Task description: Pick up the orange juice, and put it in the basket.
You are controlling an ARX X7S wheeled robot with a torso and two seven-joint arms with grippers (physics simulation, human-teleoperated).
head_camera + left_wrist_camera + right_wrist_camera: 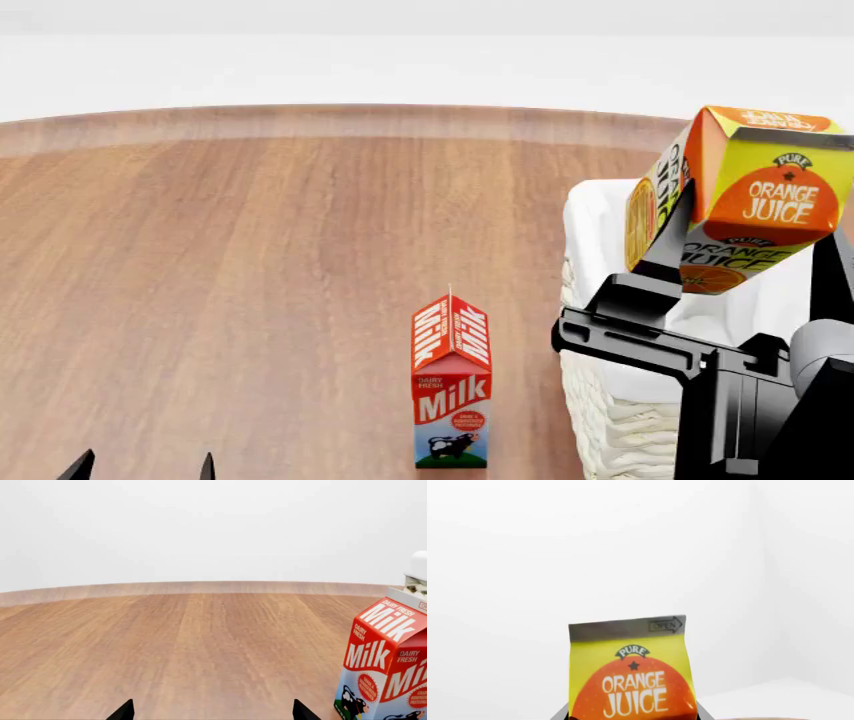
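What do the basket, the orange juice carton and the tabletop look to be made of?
Basket: cream woven wicker, going by its ribbed weave, with a white cloth lining. Orange juice: likely printed, slightly glossy cardboard, with a folded gable top. Tabletop: wood or wood-look laminate, with visible grain.

I saw a bench (240, 280) of warm, matt wood grain. The orange juice (747, 200) and Milk carton (451, 385) looked like smooth printed card. The basket (614, 420) showed rough cream wicker with white cloth lining. The right gripper's fingers (663, 245) were matt black.
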